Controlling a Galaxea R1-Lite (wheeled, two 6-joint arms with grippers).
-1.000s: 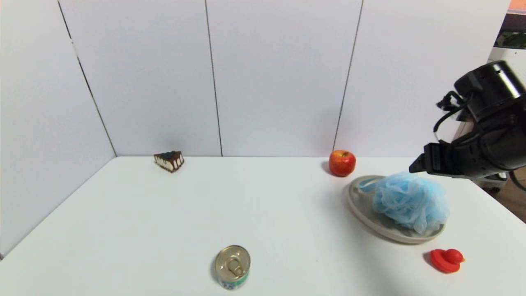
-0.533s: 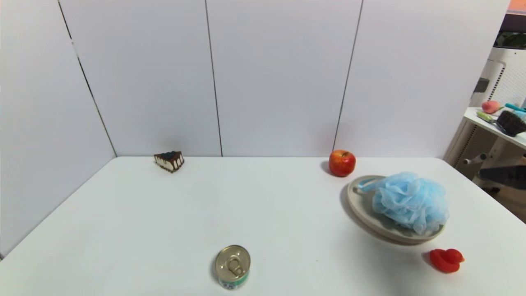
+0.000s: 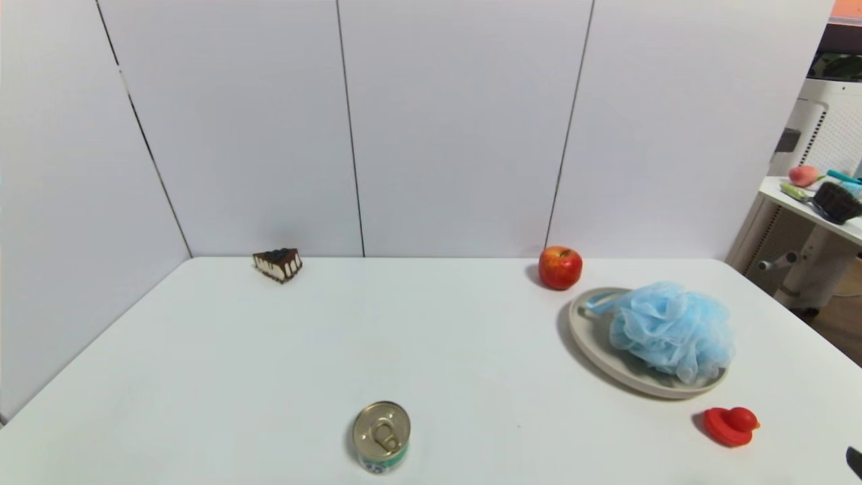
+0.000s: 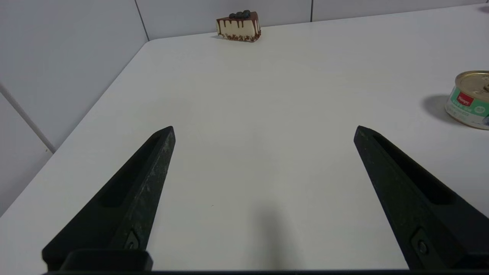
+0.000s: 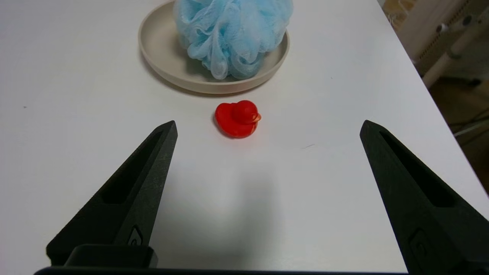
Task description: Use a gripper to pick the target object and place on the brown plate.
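A light blue bath pouf (image 3: 673, 330) sits on the brown plate (image 3: 589, 333) toward the right side of the white table (image 3: 337, 350), its blue loop cord lying over the plate's far-left rim. The pouf fills the plate's right half and leaves a bare crescent on the left. A red apple (image 3: 560, 267) stands just beyond the plate near the back wall, apart from the rim. A red rubber duck (image 3: 731, 426) lies near the plate's front edge, between it and the table's front right corner.

The right pincer (image 5: 267, 130) hangs low over the table's near right side, its two black fingers (image 5: 133, 191) spread wide with nothing between them; the duck and the plate lie ahead of the gap, and the table's right edge runs close beside one finger. The left pincer (image 4: 263, 130) is likewise spread wide and holds nothing, low over the near left part of the table, with bare surface ahead. A tin can (image 3: 382, 436) stands near the front edge at centre. A cake slice (image 3: 277, 263) rests in the far left corner, close to the wall.
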